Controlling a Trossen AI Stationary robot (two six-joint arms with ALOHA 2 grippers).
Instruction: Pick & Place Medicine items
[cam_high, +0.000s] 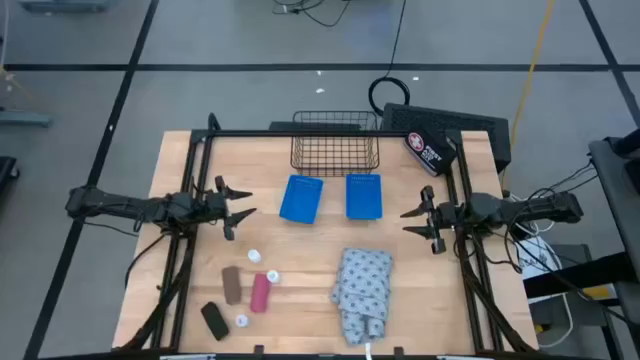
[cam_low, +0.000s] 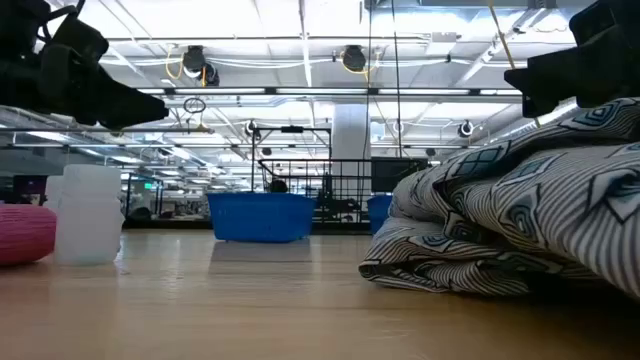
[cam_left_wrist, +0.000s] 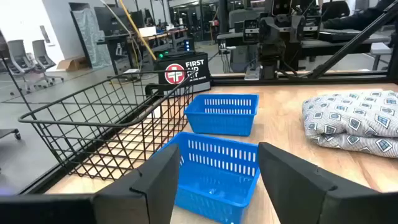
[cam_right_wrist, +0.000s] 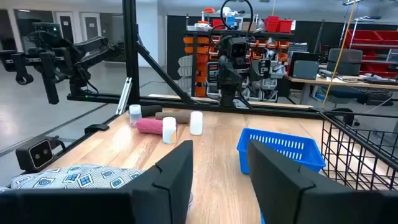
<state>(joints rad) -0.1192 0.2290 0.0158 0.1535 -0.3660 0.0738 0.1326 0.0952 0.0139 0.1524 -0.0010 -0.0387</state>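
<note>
The medicine items lie on the table's near left. They are three small white bottles (cam_high: 254, 256) (cam_high: 272, 276) (cam_high: 241, 320), a brown piece (cam_high: 231, 284), a pink piece (cam_high: 260, 293) and a black piece (cam_high: 214, 320). The right wrist view shows the bottles (cam_right_wrist: 168, 129) standing upright beside the pink piece (cam_right_wrist: 149, 126). My left gripper (cam_high: 235, 205) hovers open at the left, above and beyond the items, pointing toward the blue baskets. My right gripper (cam_high: 415, 222) hovers open at the right, pointing toward the table's left. Neither has anything between its fingers (cam_left_wrist: 155, 180) (cam_right_wrist: 174, 174).
Two blue baskets (cam_high: 301, 198) (cam_high: 363, 196) stand at mid-table, with a black wire basket (cam_high: 335, 140) behind them. A black pouch with a red-white label (cam_high: 430, 150) lies at the far right. A folded grey-blue patterned cloth (cam_high: 362, 290) lies near the front, right of the items.
</note>
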